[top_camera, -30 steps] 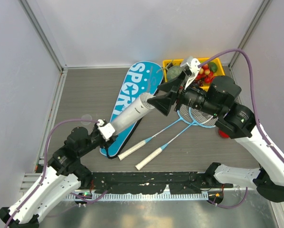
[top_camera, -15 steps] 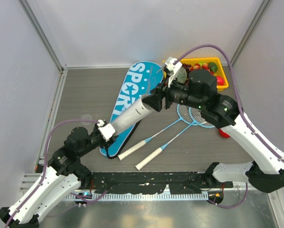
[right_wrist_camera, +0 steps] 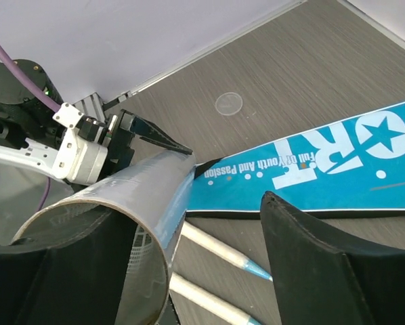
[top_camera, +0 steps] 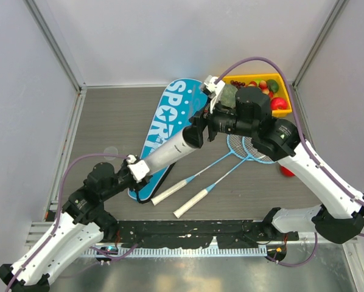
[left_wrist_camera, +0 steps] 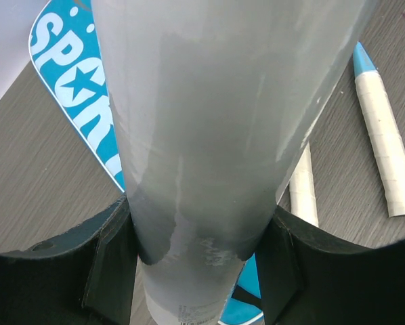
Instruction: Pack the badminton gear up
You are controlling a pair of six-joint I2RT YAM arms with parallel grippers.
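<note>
- Cardboard-like and silver-grey, the tube (top_camera: 170, 150) looks stiff, light and hollow. Its smooth, slightly glossy wall is likely to slip or turn in a loose grip.
- It hangs tilted in the air above the blue bag (top_camera: 176, 103). Its low end is towards the left arm and its open mouth is up by the right arm.
- The left gripper (top_camera: 136, 167) is clamped on the tube's low end, and in the left wrist view its fingers (left_wrist_camera: 108, 264) press both sides of the wall. Holding it that far from the middle gives the long tube leverage to sag or swing.
- The right gripper (top_camera: 197, 128) is at the open mouth with its jaws apart. In the right wrist view 1 finger sits by the rim and the other stands clear of the wall, so it grips nothing.
- A thin open rim would probably dent under a hard squeeze. I judge a hold just below the mouth, across the round body, to be safer.
- The bag looks soft and flat, and lies on the table (top_camera: 109, 121).
- Count: 1 tube, 1 bag and 2 rackets (top_camera: 243, 149), which lie crossed just right of the bag.
- Shuttlecocks: 1 visible, inside the tube. I cannot tell whether any more sit inside the tube.
- The yellow tray (top_camera: 283, 85) of fruit at the back is not part of the gear.
</note>
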